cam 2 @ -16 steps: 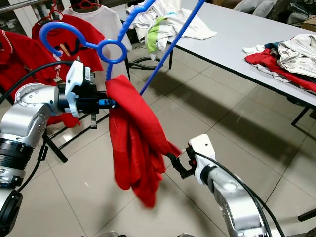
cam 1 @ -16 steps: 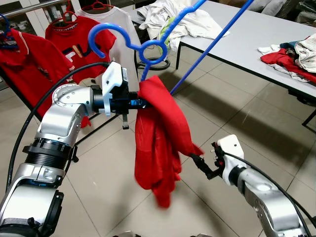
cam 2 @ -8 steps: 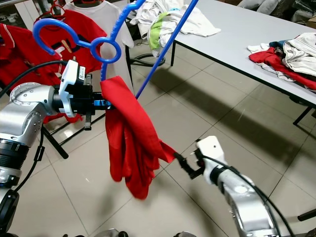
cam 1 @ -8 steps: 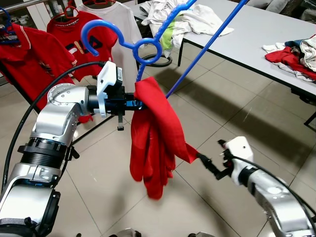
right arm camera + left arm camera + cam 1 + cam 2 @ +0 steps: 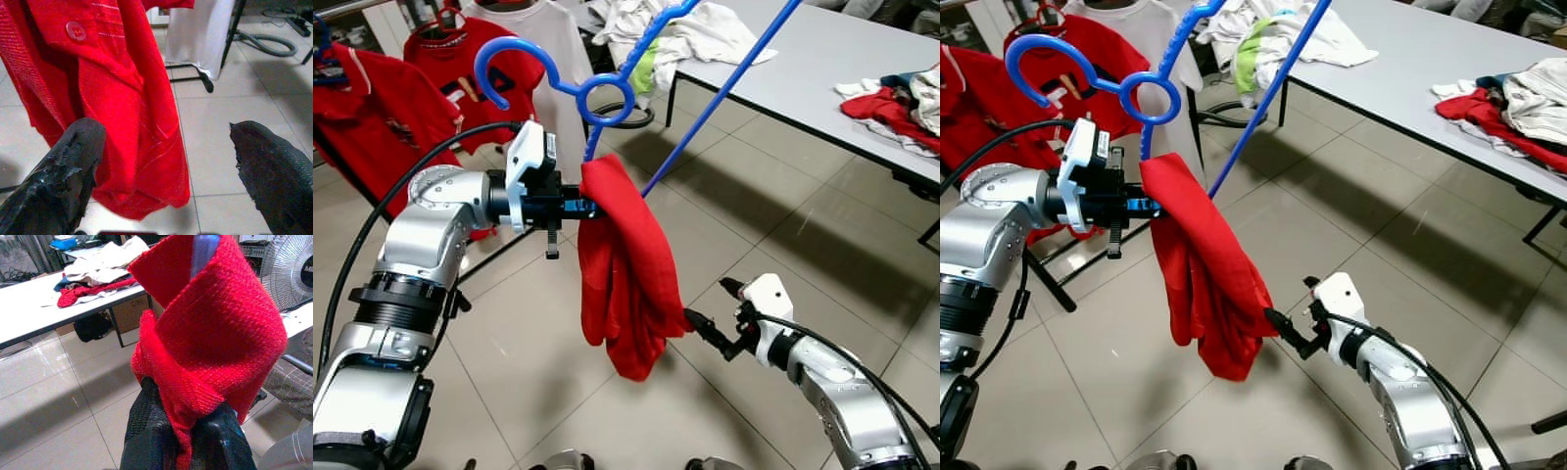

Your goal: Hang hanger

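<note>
Tiled floor (image 5: pixel 538 343) beneath shirt (image 5: pixel 622 274) (left gripper (image 5: pixel 183 440) clamps it).

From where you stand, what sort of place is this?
Probably a laundry or clothes-sorting room: red shirts hang on a rack, heaps of clothes lie on a long grey table, and the floor is tiled.

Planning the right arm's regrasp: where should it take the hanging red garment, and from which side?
Probably the lower hem of the red garment, approached from the robot's right, where the open right gripper sits beside it. The cloth hangs free below the left gripper, which pinches its top at the blue hanger, so the hem is loose and unobstructed.
</note>
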### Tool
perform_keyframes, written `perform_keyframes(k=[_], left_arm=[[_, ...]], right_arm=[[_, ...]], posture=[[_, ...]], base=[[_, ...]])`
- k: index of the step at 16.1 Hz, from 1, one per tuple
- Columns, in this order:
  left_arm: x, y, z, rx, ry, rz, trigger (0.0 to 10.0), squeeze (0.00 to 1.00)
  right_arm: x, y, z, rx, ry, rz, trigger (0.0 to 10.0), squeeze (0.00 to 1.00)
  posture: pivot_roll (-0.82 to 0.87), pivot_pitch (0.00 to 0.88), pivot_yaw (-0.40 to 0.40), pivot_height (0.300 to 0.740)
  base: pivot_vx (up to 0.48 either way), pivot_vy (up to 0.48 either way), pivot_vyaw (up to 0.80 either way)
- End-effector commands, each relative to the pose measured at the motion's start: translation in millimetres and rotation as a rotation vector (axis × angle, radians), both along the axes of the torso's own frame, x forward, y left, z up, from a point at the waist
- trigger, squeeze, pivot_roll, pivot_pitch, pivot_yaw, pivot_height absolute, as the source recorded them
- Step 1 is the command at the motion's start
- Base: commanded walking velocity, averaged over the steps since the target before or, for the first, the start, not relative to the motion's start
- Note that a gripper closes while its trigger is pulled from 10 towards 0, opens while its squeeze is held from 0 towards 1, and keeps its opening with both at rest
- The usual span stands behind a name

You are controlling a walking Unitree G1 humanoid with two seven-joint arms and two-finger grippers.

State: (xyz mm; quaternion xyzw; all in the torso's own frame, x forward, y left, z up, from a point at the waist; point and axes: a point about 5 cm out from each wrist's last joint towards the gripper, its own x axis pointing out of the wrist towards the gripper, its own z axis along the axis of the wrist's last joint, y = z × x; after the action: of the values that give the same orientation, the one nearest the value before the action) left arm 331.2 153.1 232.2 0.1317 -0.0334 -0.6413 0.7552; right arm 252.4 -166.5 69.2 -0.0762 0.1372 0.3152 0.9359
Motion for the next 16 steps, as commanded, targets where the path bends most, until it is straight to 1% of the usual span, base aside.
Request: perform_keyframes(k=[1,2,4,6,7,8,10,12,14,16], left_arm=[[0.4,-1.9,20,-0.015,-0.069,-0.019,0.0,0.0],[0.4,-1.8,21,-0.015,-0.069,-0.018,0.0,0.0],[0.0,-1.0,21,-0.009,-0.069,-0.018,0.0,0.0],[-1.0,-1.6,21,-0.007,-0.063,-0.029,0.0,0.0],[-2.0,-2.9,22,-0.007,-0.062,-0.037,0.0,0.0],[-2.5,-4.3,22,-0.008,-0.061,-0.042,0.0,0.0],[-2.6,-6.3,23,-0.013,-0.062,-0.047,0.0,0.0],[-2.5,-6.7,25,-0.014,-0.064,-0.048,0.0,0.0],[-3.4,-7.2,27,-0.018,-0.068,-0.051,0.0,0.0],[-4.6,-8.2,30,-0.029,-0.074,-0.053,0.0,0.0]], right_arm=[[0.7,2.8,1,0.019,-0.018,0.023,10.0,0.0],[0.5,2.7,1,0.022,-0.023,0.027,10.0,0.0],[-2.2,-1.2,7,0.087,-0.038,0.017,10.0,0.0],[-4.3,-1.2,19,0.206,-0.047,0.028,10.0,0.0],[-5.3,2.1,24,0.236,-0.053,0.054,10.0,0.0],[-5.8,6.7,26,0.24,-0.053,0.085,10.0,0.0],[-4.6,11.6,26,0.229,-0.058,0.103,10.0,0.0],[-4.3,12.6,25,0.228,-0.055,0.106,10.0,0.0],[-3.7,10.5,22,0.198,-0.044,0.095,10.0,0.0],[-3.1,7.5,12,0.09,-0.015,0.093,10.0,0.0]], posture=[[-0.03,0.091,0.069,0.74],[-0.03,0.091,0.069,0.74],[-0.03,0.09,0.07,0.74],[-0.03,0.091,0.072,0.74],[-0.03,0.09,0.073,0.74],[-0.03,0.09,0.075,0.74],[-0.03,0.087,0.073,0.74],[-0.03,0.086,0.072,0.74],[-0.03,0.083,0.069,0.74],[-0.03,0.08,0.067,0.74]], base=[[0.0,0.0,0.0],[0.0,0.0,0.0],[0.0,0.0,0.0],[0.0,0.0,0.0],[0.0,0.0,0.0],[0.0,0.0,0.0],[0.0,0.0,0.0],[0.0,0.0,0.0],[0.0,0.0,0.0],[0.0,0.0,0.0]])
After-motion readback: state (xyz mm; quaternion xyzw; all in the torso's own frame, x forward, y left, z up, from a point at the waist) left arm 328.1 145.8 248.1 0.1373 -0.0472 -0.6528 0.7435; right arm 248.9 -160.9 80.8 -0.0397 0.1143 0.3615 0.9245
